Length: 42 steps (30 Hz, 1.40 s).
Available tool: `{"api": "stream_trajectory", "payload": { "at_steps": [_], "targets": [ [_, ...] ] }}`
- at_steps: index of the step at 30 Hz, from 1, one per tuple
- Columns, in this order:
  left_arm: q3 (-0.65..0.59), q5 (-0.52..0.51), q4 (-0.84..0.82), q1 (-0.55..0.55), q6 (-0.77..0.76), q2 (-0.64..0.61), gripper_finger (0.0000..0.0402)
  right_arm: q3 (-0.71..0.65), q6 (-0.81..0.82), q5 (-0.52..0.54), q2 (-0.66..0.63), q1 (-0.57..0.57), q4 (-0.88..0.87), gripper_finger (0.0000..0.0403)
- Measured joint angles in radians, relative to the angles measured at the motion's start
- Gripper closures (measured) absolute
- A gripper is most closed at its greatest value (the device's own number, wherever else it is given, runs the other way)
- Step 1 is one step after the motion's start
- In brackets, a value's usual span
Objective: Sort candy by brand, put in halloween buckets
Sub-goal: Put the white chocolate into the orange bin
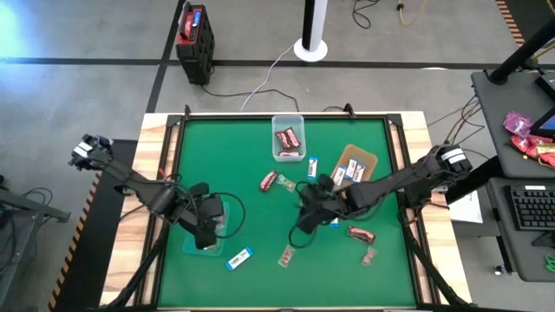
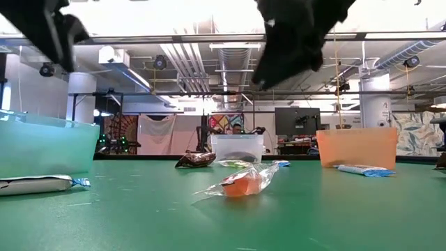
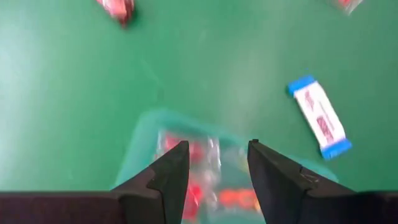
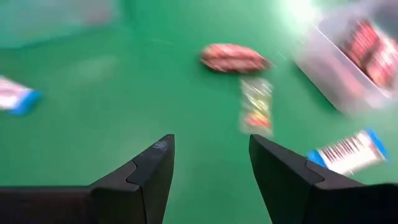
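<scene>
My left pincer [image 3: 217,171] hung over the teal tub [image 1: 208,232], fingers apart, pink candies [image 3: 199,186] inside it; my right pincer [image 4: 211,165], also apart and empty, hovered right of that tub above the tabletop [image 1: 260,225]

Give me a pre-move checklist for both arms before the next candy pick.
1. Left gripper empty, fingers apart: ok.
2. Left gripper over the teal tub, pinkish candy inside: ok.
3. Right gripper open, nothing between its fingers: ok.
4. Loose pieces within view of the right gripper, red-brown candy and clear-wrapped candy: ok.
5. Sorting finished: not ok; a blue-and-white candy lies beside the teal tub.
6. Which piece the right gripper targets: cannot tell.
</scene>
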Motion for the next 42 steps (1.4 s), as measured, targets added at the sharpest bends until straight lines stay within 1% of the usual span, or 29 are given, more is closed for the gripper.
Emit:
{"api": "stream_trajectory", "payload": {
  "at_steps": [4, 9, 13, 16, 20, 22, 24, 27, 30, 32, 35, 42],
  "targets": [
    [0.011, -0.132, 0.065, -0.054, 0.072, -0.011, 0.0259, -0.002, -0.185, -0.049, 0.010, 0.055, 0.207, 0.0202],
    [0.003, -0.274, 0.117, -0.154, 0.081, -0.009, 0.0265, 0.010, -0.427, -0.081, 0.096, 0.115, 0.455, 0.0202],
    [0.003, -0.344, 0.145, -0.233, 0.048, -0.004, 0.0269, 0.081, -0.491, -0.082, 0.194, 0.130, 0.504, 0.0202],
    [0.003, -0.387, 0.150, -0.276, 0.037, -0.004, 0.0272, 0.155, -0.520, -0.078, 0.275, 0.132, 0.504, 0.0202],
    [0.002, -0.391, 0.149, -0.292, 0.034, -0.004, 0.0272, 0.268, -0.548, -0.086, 0.389, 0.132, 0.505, 0.0202],
    [0.002, -0.392, 0.149, -0.291, 0.030, -0.002, 0.0272, 0.322, -0.547, -0.124, 0.439, 0.128, 0.501, 0.0202],
    [0.002, -0.392, 0.149, -0.291, 0.030, 0.001, 0.0272, 0.373, -0.542, -0.193, 0.483, 0.121, 0.505, 0.0202],
    [0.002, -0.392, 0.150, -0.291, 0.030, 0.003, 0.0272, 0.443, -0.546, -0.236, 0.545, 0.112, 0.504, 0.0202],
    [0.002, -0.392, 0.151, -0.291, 0.029, 0.004, 0.0272, 0.492, -0.560, -0.245, 0.597, 0.105, 0.497, 0.0202],
    [0.002, -0.392, 0.152, -0.291, 0.027, 0.004, 0.0272, 0.513, -0.549, -0.284, 0.624, 0.096, 0.493, 0.0202],
    [0.002, -0.392, 0.153, -0.291, 0.027, 0.005, 0.0272, 0.545, -0.481, -0.361, 0.659, 0.075, 0.496, 0.0202],
    [0.002, -0.392, 0.155, -0.291, 0.021, 0.005, 0.0272, 0.604, -0.525, -0.393, 0.737, 0.057, 0.494, 0.0202]
  ]
}}
